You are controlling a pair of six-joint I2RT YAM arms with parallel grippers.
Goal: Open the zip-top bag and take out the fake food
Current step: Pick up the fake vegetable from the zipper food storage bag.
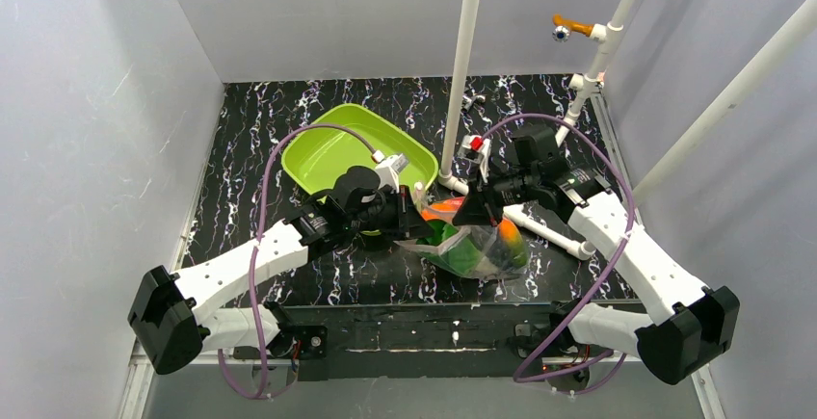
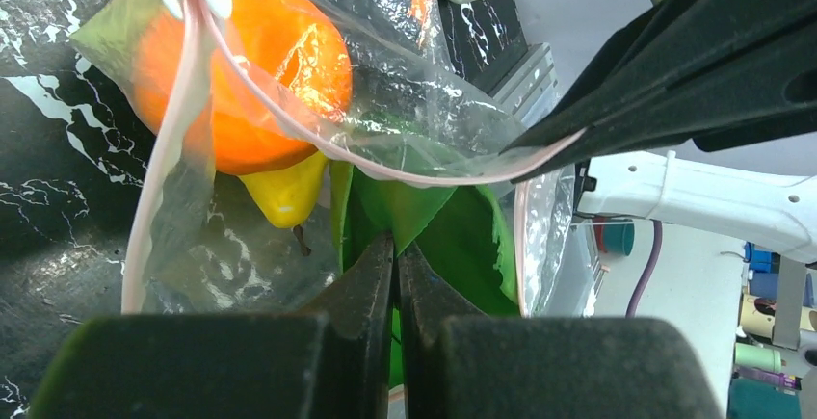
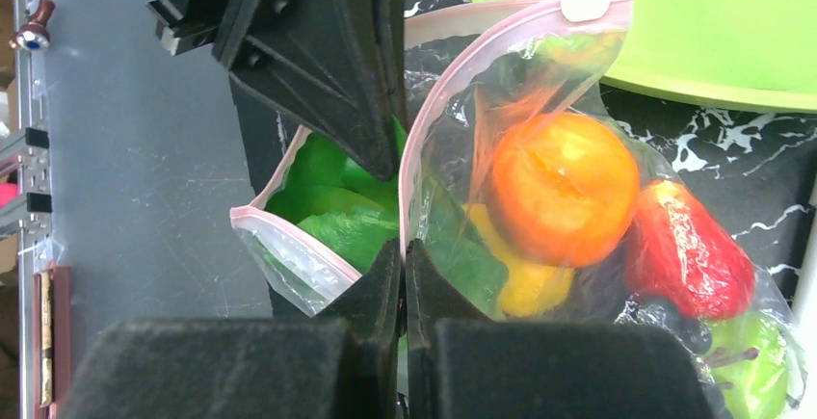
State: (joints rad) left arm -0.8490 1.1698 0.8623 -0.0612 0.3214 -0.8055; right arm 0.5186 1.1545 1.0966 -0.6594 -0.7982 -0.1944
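Note:
The zip-top bag (image 1: 487, 244) lies in the middle of the table with its mouth pulled open. My right gripper (image 3: 403, 250) is shut on one side of its pinkish zip strip (image 3: 424, 140). Inside the mouth, my left gripper (image 2: 396, 244) is shut on a leaf of the leafy green (image 2: 453, 236). An orange (image 2: 250, 72) and a yellow pear (image 2: 286, 193) sit behind the plastic. The right wrist view also shows a red fruit (image 3: 684, 250) and dark grapes deeper in the bag. From above, the left gripper (image 1: 409, 217) and right gripper (image 1: 469, 215) meet at the bag's left end.
The lime-green tray (image 1: 328, 154) stands just behind the left arm. A white pipe post (image 1: 462, 72) rises behind the bag, and a low pipe (image 1: 549, 226) runs along the table to its right. Grey walls close in three sides.

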